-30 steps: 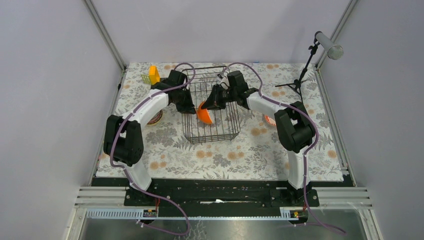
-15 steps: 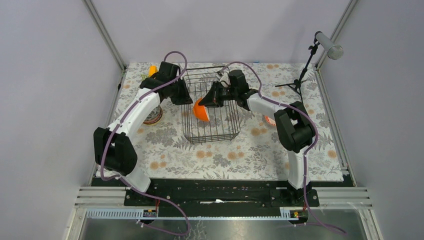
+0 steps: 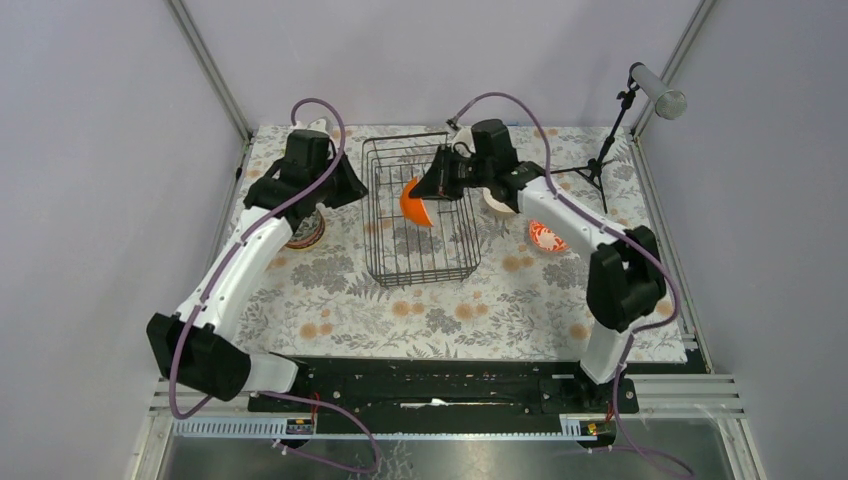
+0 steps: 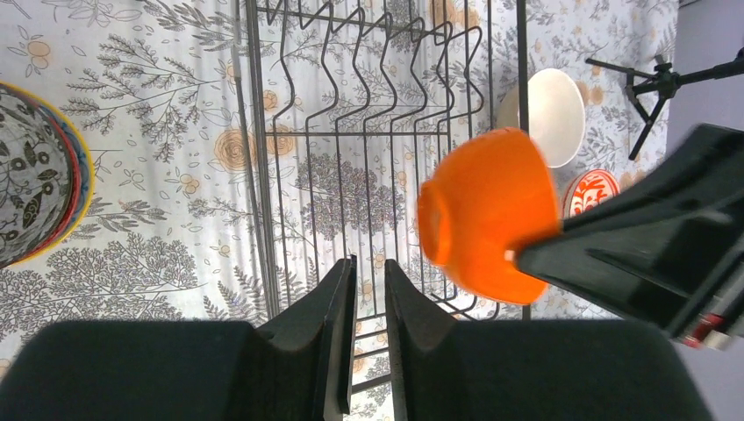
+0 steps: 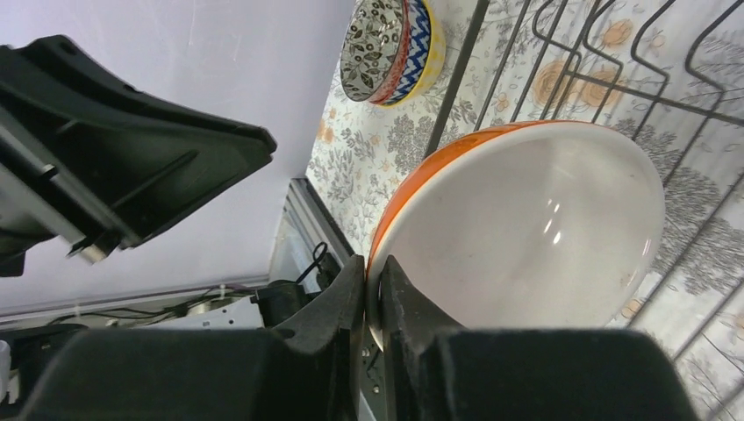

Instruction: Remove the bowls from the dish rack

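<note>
The right gripper (image 5: 373, 279) is pinched tight on the rim of the plain orange ceramic bowl (image 5: 526, 219), held tilted in the air over the black wire dish rack (image 3: 420, 255) beneath it. No other bowl shows in the rack, so this looks like the last one, with only setting it down left. Across the rack, the left gripper (image 4: 368, 272) hangs nearly closed and empty. Its view shows bare tines, a beige bowl (image 4: 554, 114) and a red-banded bowl (image 4: 592, 191). The right wrist view shows the held bowl's white inside and a stack of patterned bowls (image 5: 390, 48).

The orange bowl (image 3: 415, 203) is held tilted over the black wire rack (image 3: 425, 280). Stacked bowls (image 3: 305, 232) are set to its left, a white bowl (image 4: 554, 114) and a red-patterned bowl (image 3: 545, 237) to its right.
</note>
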